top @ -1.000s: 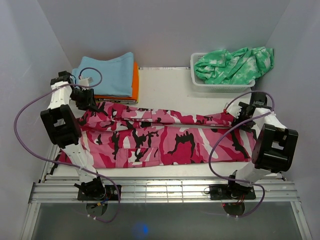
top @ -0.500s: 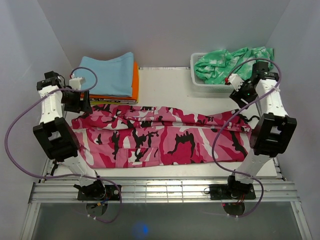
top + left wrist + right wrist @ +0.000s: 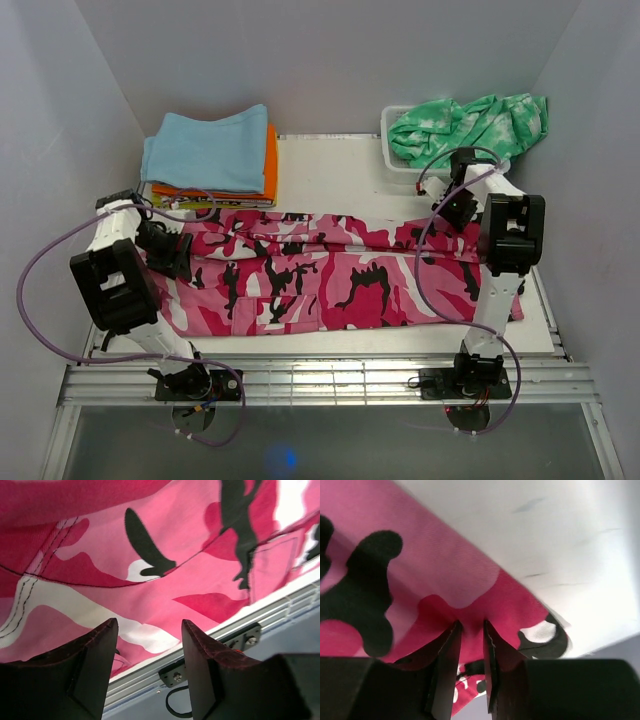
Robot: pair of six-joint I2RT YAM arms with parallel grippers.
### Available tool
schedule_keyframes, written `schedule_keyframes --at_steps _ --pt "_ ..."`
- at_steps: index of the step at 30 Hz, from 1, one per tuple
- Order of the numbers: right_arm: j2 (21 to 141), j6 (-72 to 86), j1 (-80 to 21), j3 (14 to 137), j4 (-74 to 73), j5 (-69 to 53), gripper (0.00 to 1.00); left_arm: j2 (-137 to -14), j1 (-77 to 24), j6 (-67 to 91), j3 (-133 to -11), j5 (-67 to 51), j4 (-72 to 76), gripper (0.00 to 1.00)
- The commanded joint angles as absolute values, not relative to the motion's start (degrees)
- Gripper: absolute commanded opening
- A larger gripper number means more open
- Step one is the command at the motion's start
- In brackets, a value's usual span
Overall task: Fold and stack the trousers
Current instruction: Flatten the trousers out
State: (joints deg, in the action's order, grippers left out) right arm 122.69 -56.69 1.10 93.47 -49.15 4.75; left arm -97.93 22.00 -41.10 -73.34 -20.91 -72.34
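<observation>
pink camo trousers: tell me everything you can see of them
The trousers look like woven fabric in pink camouflage, with hot pink, pale pink, white and black blotches, stitched seams and a pocket. They lie spread lengthwise, left to right, on the white table, and their far edge is rumpled into a ridge. The left gripper is open just above their left end. The right gripper looks pinched on a fold at their far right edge.

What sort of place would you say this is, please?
Probably a robot lab cell for folding clothes: plain white walls box in a table, two arms sit on a metal rail, and trousers, folded clothes and a basket lie there.
</observation>
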Motion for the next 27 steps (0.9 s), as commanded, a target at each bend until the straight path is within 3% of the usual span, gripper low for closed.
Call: schedule_keyframes --at_steps 1,6,9,10,11,13,16,19,27 --pt "128.84 -53.71 1.67 98.78 -40.44 11.42 0.29 -96.94 21.88 -42.37 -69.27 -15.23 -67.77 0.63" --pt "131.40 -50.81 2.29 102.39 -35.87 16.17 0.31 -98.43 22.24 -42.01 -64.96 -10.29 -63.11 0.61" --pt "129.91 -48.52 2.37 101.60 -31.03 18.89 0.41 -99.66 22.32 -41.75 -64.95 -8.97 -62.84 0.60" --pt "129.29 -47.99 2.37 101.69 -31.29 18.20 0.46 -99.93 22.32 -42.01 -65.30 -8.79 -62.84 0.60" --pt "127.37 -46.94 2.37 101.52 -32.42 16.80 0.65 -100.19 22.32 -42.19 -65.74 -8.88 -62.93 0.61" --pt "124.82 -46.67 2.37 101.69 -36.01 13.30 0.78 -100.28 22.32 -42.80 -67.58 -10.97 -63.71 0.66" --pt "117.53 -48.59 2.55 99.85 -45.85 4.60 0.80 -99.32 22.32 -44.74 -74.78 -20.81 -69.95 0.77" --pt "108.04 -52.37 2.64 92.31 -52.34 -2.87 0.79 -98.00 22.32 -43.95 -80.85 -26.78 -73.73 0.80" --pt "95.36 -58.97 2.55 69.48 -57.49 -4.05 0.63 -97.38 22.32 -43.68 -76.83 -23.12 -69.71 0.80"
